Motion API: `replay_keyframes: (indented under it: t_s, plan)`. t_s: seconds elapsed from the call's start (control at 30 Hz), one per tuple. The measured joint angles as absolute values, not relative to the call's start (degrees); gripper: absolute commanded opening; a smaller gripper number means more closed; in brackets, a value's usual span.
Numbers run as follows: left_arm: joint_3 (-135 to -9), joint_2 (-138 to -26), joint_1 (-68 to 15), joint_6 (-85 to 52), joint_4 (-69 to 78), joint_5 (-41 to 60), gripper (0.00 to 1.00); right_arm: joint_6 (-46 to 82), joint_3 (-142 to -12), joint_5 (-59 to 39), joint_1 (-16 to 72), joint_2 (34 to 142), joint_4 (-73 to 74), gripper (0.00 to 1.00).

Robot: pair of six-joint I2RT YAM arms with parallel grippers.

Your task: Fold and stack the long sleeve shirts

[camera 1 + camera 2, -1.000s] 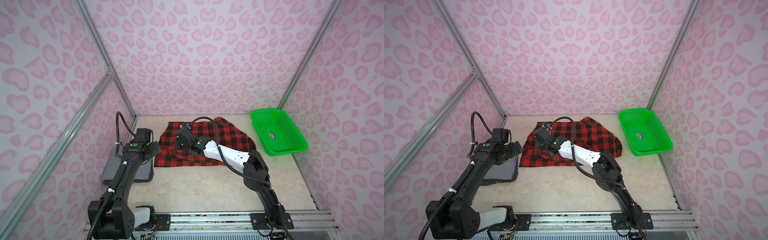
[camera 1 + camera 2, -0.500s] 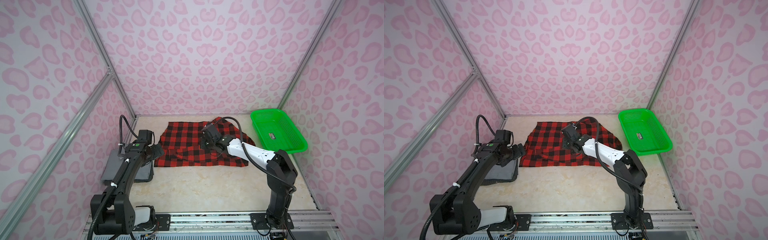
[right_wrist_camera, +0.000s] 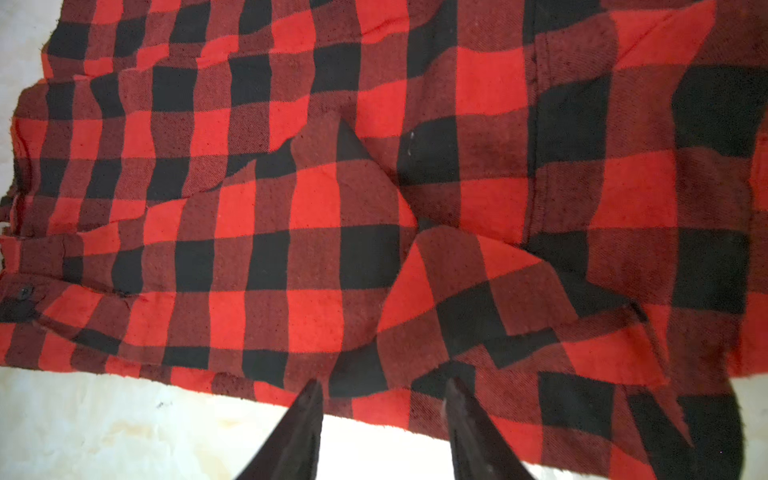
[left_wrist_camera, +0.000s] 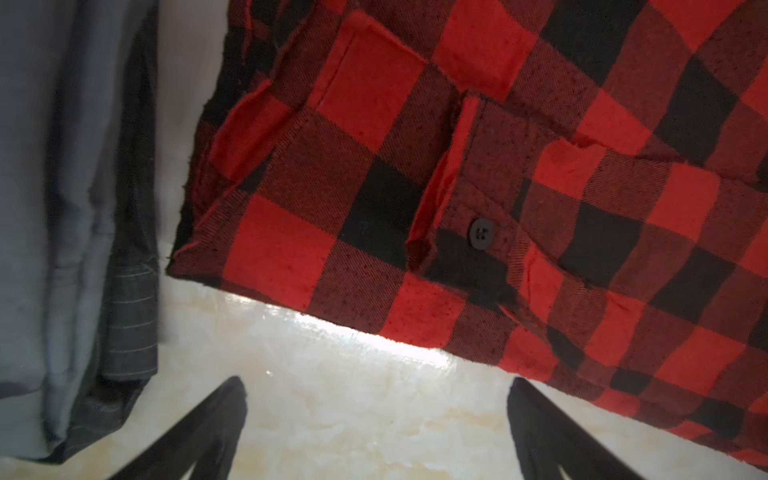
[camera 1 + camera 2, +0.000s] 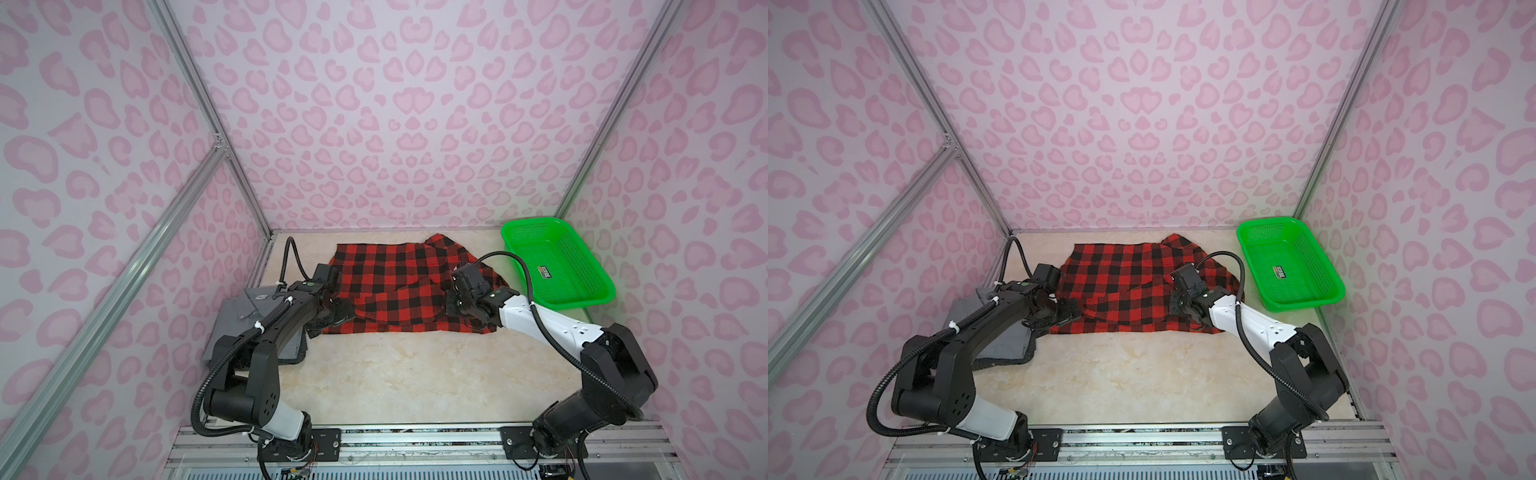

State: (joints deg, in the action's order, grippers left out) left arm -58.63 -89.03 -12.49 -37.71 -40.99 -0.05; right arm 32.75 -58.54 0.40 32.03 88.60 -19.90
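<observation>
Checked shirt [image 5: 395, 282] beside grey shirt [image 5: 229, 322]

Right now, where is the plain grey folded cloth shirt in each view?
Both top views: grey shirt at the table's left.
Left wrist: grey shirt beside the red-and-black checked shirt's corner.
Right wrist: not in it.
Shared landmark: that checked shirt, in all four.

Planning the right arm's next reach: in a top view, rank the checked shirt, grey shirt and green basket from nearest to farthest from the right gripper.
1. Checked shirt: directly under the right gripper, in the middle.
2. Green basket: just to its right, towards the back.
3. Grey shirt: far over on the left side.
</observation>
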Motion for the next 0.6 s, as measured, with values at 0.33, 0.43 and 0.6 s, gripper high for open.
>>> replay_keyframes:
  t_s: [0.33,0.43,0.6]
  plan:
    - [-61.4,-94.0,-13.3,-39.7,-38.5,-0.1,0.7,30.9,-54.1,0.4,31.5,83.2,-18.2,0.49]
    - [-63.2,-95.1,-13.4,-40.1,-37.8,-0.3,0.69,30.4,-53.5,0.4,31.4,82.4,-18.1,0.49]
    - [-64.1,-97.4,-13.5,-40.5,-37.1,-0.4,0.58,30.3,-52.6,0.4,31.4,81.2,-17.6,0.49]
